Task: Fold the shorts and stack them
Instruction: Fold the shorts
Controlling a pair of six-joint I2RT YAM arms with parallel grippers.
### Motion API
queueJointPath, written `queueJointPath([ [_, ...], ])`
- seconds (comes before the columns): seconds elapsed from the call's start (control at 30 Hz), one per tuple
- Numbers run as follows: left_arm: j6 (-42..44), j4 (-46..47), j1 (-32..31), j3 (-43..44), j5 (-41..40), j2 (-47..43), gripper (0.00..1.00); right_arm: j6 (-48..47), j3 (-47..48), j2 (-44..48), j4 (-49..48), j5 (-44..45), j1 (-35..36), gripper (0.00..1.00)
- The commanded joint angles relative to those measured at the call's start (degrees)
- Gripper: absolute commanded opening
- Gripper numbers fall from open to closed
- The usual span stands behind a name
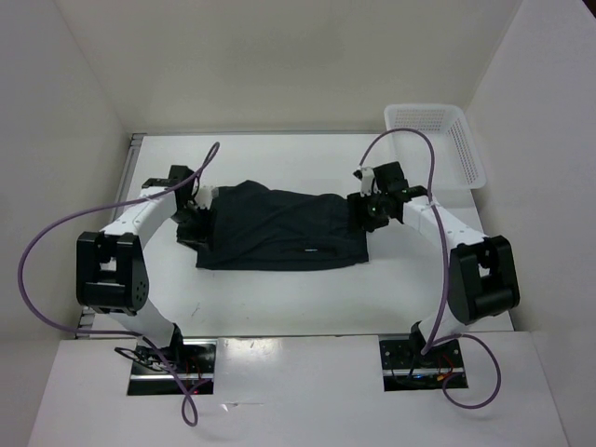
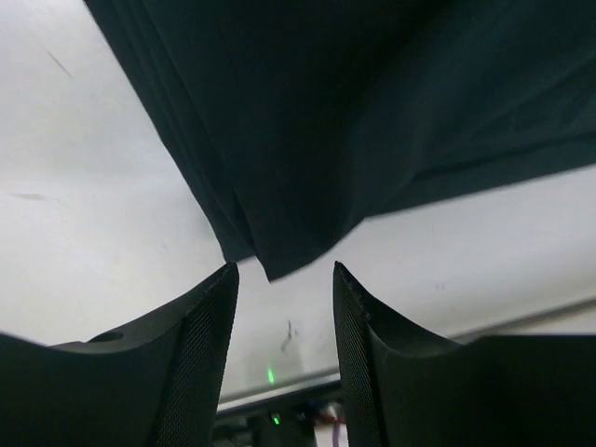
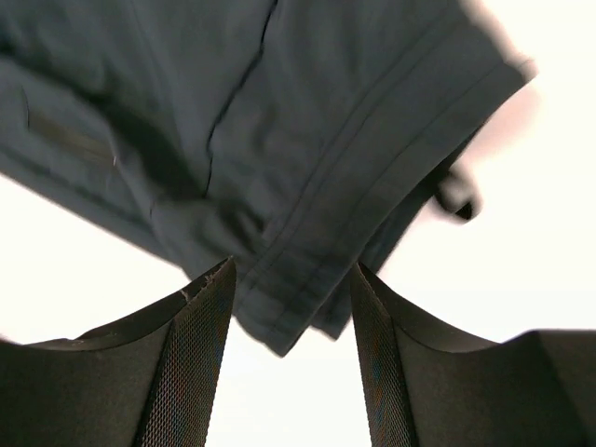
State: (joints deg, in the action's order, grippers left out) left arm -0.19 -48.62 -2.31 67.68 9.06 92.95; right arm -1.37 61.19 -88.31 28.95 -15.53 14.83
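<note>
The dark shorts point(image 1: 279, 229) lie spread on the white table between the two arms. My left gripper point(image 1: 193, 212) is at their left edge, open and empty; in the left wrist view a corner of the shorts point(image 2: 372, 121) hangs just beyond the gap between the fingers point(image 2: 200, 354). My right gripper point(image 1: 366, 210) is at their right edge, open; in the right wrist view a hemmed corner of the shorts point(image 3: 307, 186) reaches into the gap between the fingers point(image 3: 191, 363) without being clamped.
A white mesh basket point(image 1: 435, 144) stands at the back right corner of the table point(image 1: 279, 298). White walls close in the table on the left, back and right. Purple cables loop over both arms.
</note>
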Motion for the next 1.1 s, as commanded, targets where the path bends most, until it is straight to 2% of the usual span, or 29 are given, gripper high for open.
queueJointPath([
  [0.0,0.2,-3.3,1.4,-0.2,4.6,-0.8,0.53,3.9,-1.2,0.3,0.7,-4.5,0.3,0.58],
  [0.3,0.2,-3.3,2.0,-2.8,5.4,1.8,0.53,6.1,-5.1,-0.2,-1.4,-8.4,-5.3,0.58],
  [0.7,0.2,-0.8,2.0,-2.7,7.7,7.0,0.53,9.4,-6.7,-0.8,-3.6,-12.9,-5.3,0.58],
  [0.8,0.2,-0.8,2.0,-3.4,8.3,7.0,0.47,9.4,-7.3,-1.9,-4.8,-12.9,-5.3,0.58],
  [0.93,0.2,-0.8,2.5,-3.4,8.3,8.9,0.24,10.0,-7.3,-3.1,-5.3,-12.3,-5.3,0.48],
  [0.97,0.2,-0.8,2.5,-3.4,8.3,8.9,0.16,10.0,-7.3,-3.1,-5.3,-12.2,-5.3,0.39],
  [1.03,0.2,-1.3,2.5,-2.9,8.3,9.4,0.09,9.5,-7.3,-3.1,-5.3,-11.6,-5.3,0.29],
  [1.07,0.2,-1.3,2.5,-2.2,8.3,9.4,0.07,9.5,-6.8,-3.1,-4.6,-11.0,-5.3,0.13],
])
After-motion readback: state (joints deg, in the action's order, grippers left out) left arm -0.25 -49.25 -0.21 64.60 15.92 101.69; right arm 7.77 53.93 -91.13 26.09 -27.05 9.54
